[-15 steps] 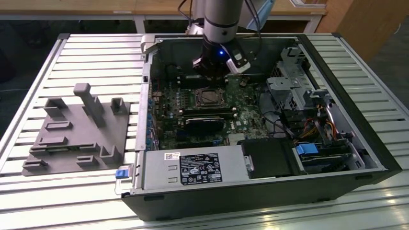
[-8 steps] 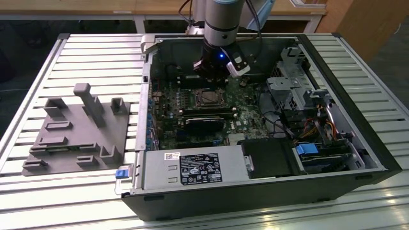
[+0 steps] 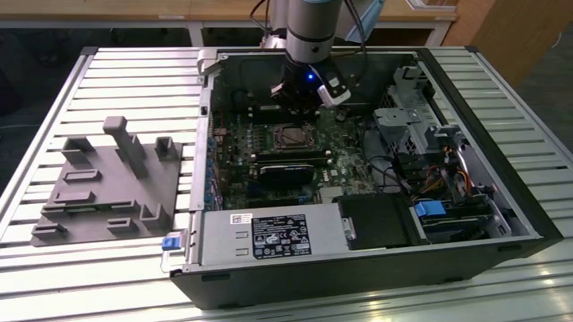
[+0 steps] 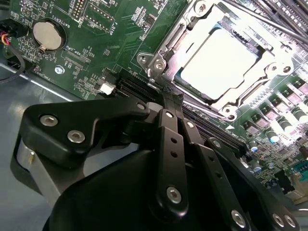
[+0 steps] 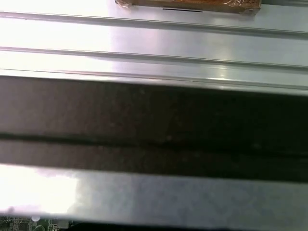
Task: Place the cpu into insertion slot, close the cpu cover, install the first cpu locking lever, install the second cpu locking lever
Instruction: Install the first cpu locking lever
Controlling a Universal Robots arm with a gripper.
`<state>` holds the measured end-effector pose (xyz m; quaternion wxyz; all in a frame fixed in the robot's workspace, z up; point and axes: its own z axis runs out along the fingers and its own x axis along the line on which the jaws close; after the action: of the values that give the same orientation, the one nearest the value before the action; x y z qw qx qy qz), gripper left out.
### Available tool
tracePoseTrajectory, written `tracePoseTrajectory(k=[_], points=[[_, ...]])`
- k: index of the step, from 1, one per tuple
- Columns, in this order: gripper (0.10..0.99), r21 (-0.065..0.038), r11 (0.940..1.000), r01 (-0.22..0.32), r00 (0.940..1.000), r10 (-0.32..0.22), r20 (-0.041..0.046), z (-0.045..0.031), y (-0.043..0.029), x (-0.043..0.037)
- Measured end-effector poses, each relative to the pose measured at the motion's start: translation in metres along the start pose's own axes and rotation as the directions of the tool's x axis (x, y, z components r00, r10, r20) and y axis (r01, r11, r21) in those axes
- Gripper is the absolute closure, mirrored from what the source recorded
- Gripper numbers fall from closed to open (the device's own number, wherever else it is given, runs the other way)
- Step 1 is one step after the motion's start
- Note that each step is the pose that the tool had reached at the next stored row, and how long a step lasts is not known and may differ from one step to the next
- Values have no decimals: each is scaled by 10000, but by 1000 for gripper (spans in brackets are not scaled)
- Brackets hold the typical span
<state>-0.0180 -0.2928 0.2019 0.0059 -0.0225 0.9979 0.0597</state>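
The cpu (image 4: 219,65) sits in the slot (image 4: 190,84) under the lowered cover (image 4: 168,48); the claw (image 4: 166,103) looks pressed together beside it.

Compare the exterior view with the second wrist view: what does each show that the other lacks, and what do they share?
Exterior only: the whole open computer case on the slatted table, the grey fixture block, the power supply box and the arm.

Second wrist only: the coin battery and the gripper linkage close up.

Both: the green board, with the cpu seated under the closed cpu cover, the gripper beside the socket.
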Motion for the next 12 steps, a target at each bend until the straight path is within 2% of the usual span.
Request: tracePoseTrajectory(k=[3, 12], points=[[980, 0, 10000, 1, 10000, -1, 1, -1, 0, -1], [980, 171, 9999, 2, 10000, -2, -9, 25, 6, -7]])
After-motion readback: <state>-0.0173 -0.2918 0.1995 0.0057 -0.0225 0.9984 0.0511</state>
